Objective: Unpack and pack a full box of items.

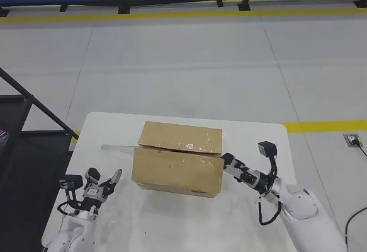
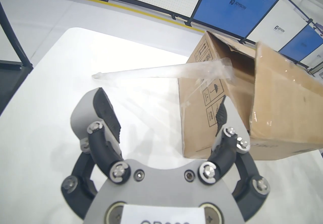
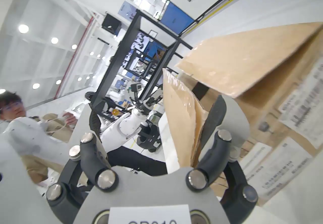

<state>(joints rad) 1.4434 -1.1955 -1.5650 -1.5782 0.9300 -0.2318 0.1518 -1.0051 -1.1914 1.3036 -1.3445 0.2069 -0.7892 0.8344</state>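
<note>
A brown cardboard box (image 1: 178, 167) lies in the middle of the white table (image 1: 170, 220). Its top flaps are slightly raised along the seam. A twisted strip of clear tape (image 1: 117, 148) sticks out from the box's left end over the table; the left wrist view shows the same tape (image 2: 151, 73) beside the box (image 2: 277, 99). My left gripper (image 1: 105, 181) is open and empty, low over the table left of the box, as also seen in its own view (image 2: 161, 99). My right gripper (image 1: 226, 159) is at the box's right end, open (image 3: 155, 104), with the end of one raised flap (image 3: 181, 119) between its fingers.
A black metal frame (image 1: 7, 126) stands off the table's left side. Bare table surface lies in front of the box and around the left gripper. The table's right edge (image 1: 290, 164) is close behind the right arm.
</note>
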